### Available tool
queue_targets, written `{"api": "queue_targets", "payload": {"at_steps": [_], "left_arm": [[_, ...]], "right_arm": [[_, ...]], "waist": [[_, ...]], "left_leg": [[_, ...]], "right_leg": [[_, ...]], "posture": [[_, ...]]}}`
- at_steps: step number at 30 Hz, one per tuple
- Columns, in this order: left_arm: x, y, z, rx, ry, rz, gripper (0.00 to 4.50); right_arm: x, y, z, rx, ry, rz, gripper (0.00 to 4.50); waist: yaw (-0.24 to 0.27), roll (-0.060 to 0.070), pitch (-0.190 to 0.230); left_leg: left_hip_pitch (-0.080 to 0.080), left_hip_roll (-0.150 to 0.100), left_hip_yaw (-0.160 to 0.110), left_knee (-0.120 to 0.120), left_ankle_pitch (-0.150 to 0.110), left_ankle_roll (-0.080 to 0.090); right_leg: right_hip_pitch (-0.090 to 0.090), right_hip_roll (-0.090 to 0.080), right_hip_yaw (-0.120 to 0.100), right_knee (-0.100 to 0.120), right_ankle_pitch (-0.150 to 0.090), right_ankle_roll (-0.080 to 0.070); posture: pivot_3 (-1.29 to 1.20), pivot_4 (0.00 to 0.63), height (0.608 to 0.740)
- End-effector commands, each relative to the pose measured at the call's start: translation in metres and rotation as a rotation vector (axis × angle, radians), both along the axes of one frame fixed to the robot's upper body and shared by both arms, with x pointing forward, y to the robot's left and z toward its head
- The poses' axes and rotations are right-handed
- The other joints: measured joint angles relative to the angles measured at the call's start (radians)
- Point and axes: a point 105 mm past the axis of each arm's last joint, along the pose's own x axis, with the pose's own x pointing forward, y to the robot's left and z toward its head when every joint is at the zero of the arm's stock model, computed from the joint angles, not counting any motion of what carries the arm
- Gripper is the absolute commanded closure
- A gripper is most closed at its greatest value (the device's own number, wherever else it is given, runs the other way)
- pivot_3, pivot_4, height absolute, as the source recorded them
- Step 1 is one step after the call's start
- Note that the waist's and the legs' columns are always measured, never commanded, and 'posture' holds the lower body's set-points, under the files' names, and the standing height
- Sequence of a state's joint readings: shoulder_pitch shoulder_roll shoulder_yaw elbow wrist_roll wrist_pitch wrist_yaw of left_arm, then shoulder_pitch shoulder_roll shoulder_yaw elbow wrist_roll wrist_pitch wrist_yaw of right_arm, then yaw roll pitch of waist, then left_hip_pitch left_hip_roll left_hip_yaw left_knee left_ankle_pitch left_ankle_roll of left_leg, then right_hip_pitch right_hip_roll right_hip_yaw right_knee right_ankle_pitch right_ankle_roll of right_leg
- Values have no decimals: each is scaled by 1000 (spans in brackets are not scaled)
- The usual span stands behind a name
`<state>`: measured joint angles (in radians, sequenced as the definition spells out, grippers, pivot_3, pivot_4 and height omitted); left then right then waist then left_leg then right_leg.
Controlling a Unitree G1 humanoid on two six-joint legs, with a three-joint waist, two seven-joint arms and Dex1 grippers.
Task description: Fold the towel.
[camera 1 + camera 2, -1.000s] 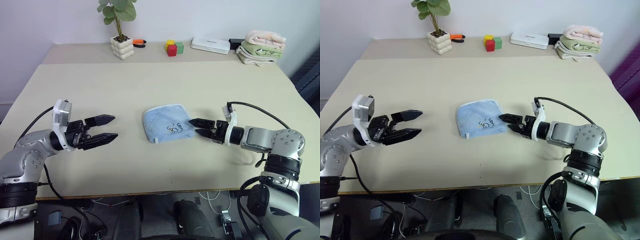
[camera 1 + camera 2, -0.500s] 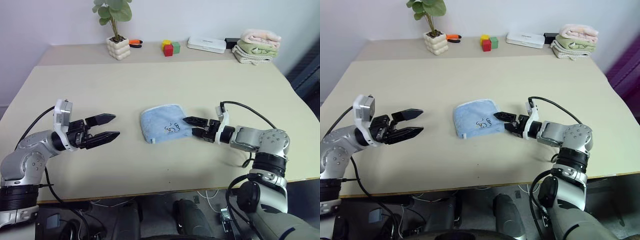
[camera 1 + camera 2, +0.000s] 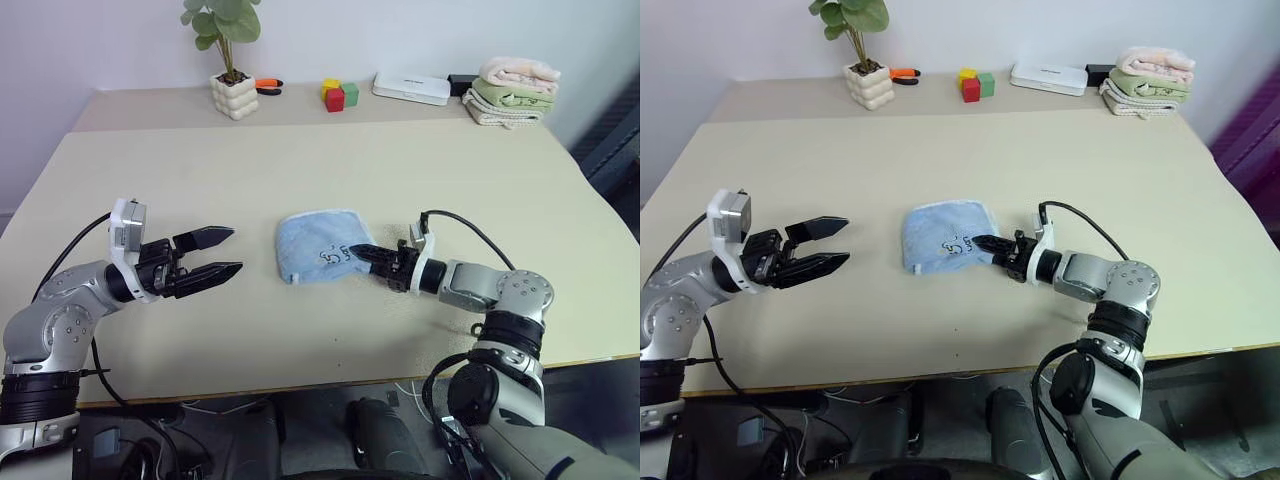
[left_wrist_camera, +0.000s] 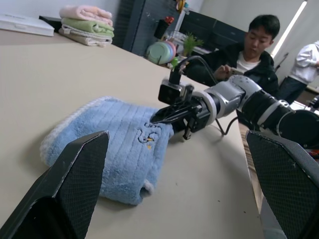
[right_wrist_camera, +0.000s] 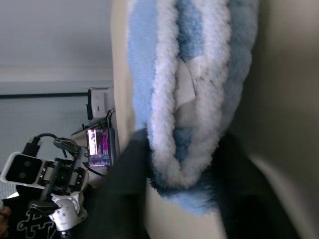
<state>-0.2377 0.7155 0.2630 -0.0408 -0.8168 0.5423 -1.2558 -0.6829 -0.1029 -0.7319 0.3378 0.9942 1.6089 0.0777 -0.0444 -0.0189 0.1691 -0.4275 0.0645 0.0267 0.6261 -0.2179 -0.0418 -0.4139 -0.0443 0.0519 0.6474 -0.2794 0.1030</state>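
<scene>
My R gripper (image 3: 362, 252) is clamped on the towel (image 3: 318, 246) edge; L gripper (image 3: 226, 253) gapes wide. Grasp step; next, probably lift & fold over.

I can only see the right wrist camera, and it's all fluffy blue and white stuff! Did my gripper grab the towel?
Observer: Yes. From the head camera, the right gripper pinches the right-hand edge of the light blue terry cloth towel, which lies in the middle of the beige table.
Operator: Where's my other hand?
Observer: The left gripper hovers open on the towel's left, apart from it, pointing toward it.
Operator: Is anything else on the table?
Observer: At the far right corner sits a stack of pink, green and beige folded towels.
</scene>
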Motion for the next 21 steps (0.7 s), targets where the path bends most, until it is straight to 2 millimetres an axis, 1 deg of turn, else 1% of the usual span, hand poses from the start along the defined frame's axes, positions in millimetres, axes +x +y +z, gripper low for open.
{"api": "queue_targets", "payload": {"at_steps": [1,6,8,10,12,14,17,18,20,21], "left_arm": [[-2,2,8,-4,-36,12,0],[-3,2,5,-16,-27,19,0],[-3,1,5,-24,-32,23,0],[-2,1,5,-28,-34,25,0],[-1,0,3,-33,-32,25,0],[1,-2,2,-35,-32,23,0],[3,-4,1,-46,-31,13,0],[4,-5,1,-49,-32,9,0],[6,-7,2,-58,-30,-3,0],[8,-8,2,-63,-32,-12,0]], "right_arm": [[2,-2,7,13,-22,-5,4411],[6,-11,14,25,-48,-41,4411],[10,-18,29,104,-92,-83,4411],[20,-34,38,147,-122,-192,4411],[26,-52,43,173,-134,-293,4411],[30,-76,45,198,-136,-430,4411],[29,-119,42,185,-139,-669,4411],[27,-127,42,179,-140,-715,4411],[23,-162,42,172,-151,-885,4411],[20,-182,43,135,-174,-977,4411]], "waist": [[0,0,0],[0,0,0],[0,0,0],[0,0,0],[1,0,0],[1,0,0],[2,0,0],[1,0,0],[0,0,0],[2,1,0]], "left_leg": [[0,0,0,0,0,0],[0,0,0,0,0,0],[0,0,0,0,0,0],[0,0,0,0,0,0],[0,0,0,0,0,0],[0,0,0,0,0,0],[0,0,0,0,0,0],[0,0,0,0,0,0],[0,0,0,0,0,0],[0,0,0,0,0,0]], "right_leg": [[0,0,0,0,0,0],[0,0,0,0,0,0],[0,0,0,0,0,0],[0,0,0,0,0,0],[0,0,0,0,0,0],[0,0,0,0,0,0],[0,0,0,0,0,1],[0,0,0,0,0,1],[0,0,0,0,0,1],[0,0,0,0,1,1]], "posture": [[0,150,740],[0,150,740],[0,150,740],[0,150,740],[0,150,740],[0,150,740],[0,150,740],[0,150,740],[0,150,740],[0,150,740]]}}
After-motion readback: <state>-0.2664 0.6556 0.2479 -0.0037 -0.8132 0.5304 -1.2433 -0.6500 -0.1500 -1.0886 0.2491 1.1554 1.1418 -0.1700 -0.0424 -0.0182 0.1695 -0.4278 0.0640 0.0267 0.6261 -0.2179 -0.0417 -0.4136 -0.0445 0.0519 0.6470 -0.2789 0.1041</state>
